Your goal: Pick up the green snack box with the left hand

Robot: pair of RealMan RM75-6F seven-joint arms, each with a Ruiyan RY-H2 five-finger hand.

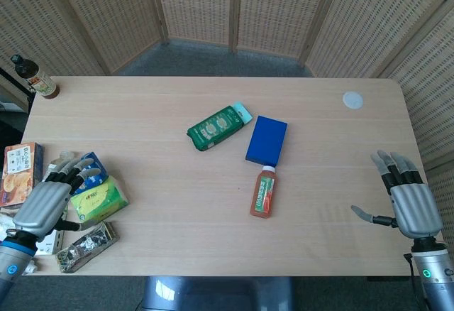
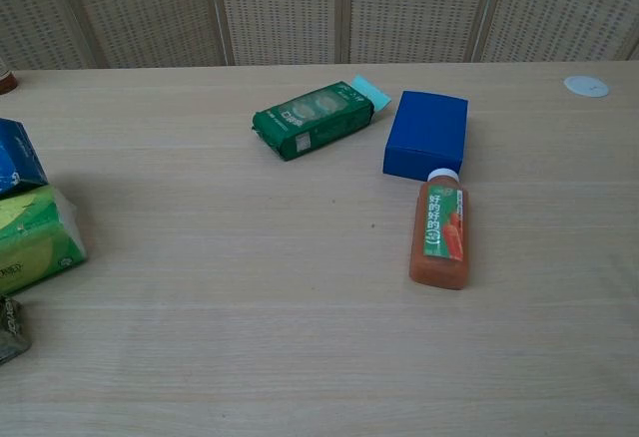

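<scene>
Left hand (image 1: 44, 208) hovers spread at the tabletop's left edge; I'd approach the green snack box (image 1: 217, 127) mid-table from above, across its narrow sides.

The green snack box (image 1: 216, 127) lies flat near the centre of the pale wooden table (image 1: 142, 105), long axis tilted. At its 3 o'clock, just beside but apart, lies a blue rectangular box (image 1: 267, 140); the gap between them is narrow. At the blue box's 6 o'clock lies an orange plastic juice bottle (image 1: 263, 192) with a white cap, the cap at the box's edge. Bare tabletop extends from the snack box's 6 through 12 o'clock. The left hand (image 1: 51, 201) sits at the snack box's 8 o'clock, over a green tissue pack (image 1: 98, 202); open table lies between them. The right hand (image 1: 406, 199) is well apart at 4 o'clock.
</scene>
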